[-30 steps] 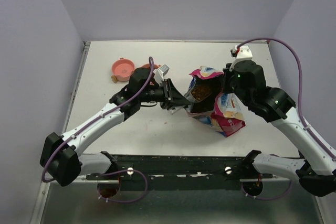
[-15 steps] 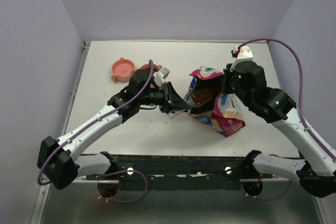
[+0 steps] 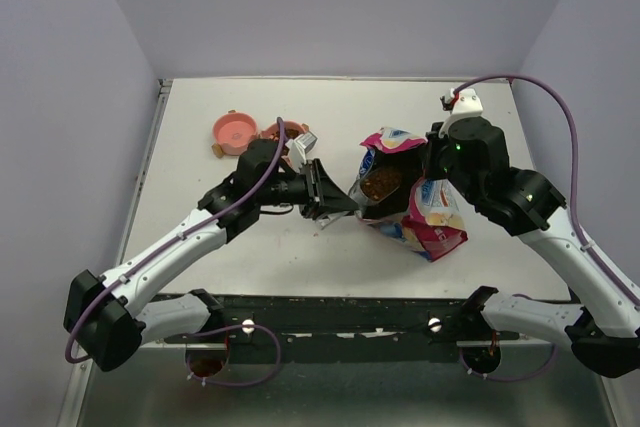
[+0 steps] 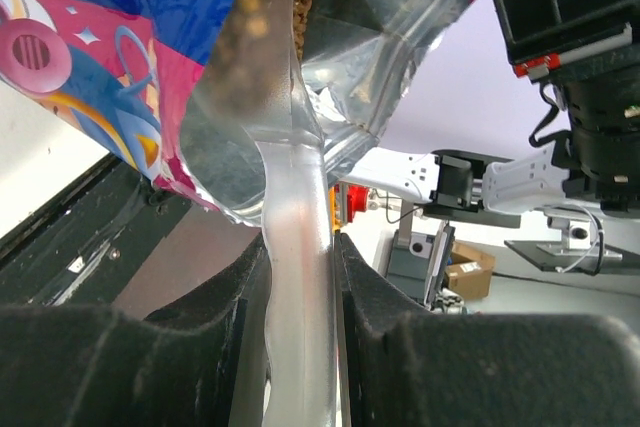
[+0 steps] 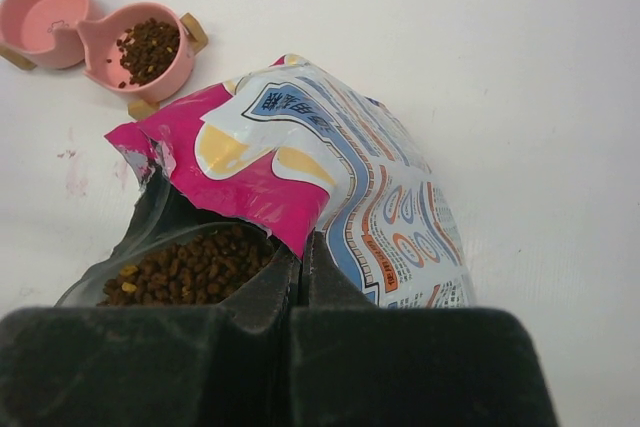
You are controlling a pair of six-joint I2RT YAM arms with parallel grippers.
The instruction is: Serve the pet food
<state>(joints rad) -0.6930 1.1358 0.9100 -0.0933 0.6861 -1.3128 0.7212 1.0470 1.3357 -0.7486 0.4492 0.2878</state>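
Kibble (image 5: 190,269): looks loose, light, spills easily; lies in open bag (image 5: 340,177), some in bowl (image 5: 112,79). Lift by scoop (image 4: 290,177) only. Left gripper (image 4: 300,257) pinches scoop handle; right gripper (image 5: 299,247) clamps bag lip.

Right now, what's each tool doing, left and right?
Left tool: closed on the handle of the clear plastic scoop.
Right tool: closed, pinching the open edge of the glossy pink printed bag.

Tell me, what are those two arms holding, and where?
The left fingers grip the scoop by its handle; the right fingers pinch the bag at its open rim.
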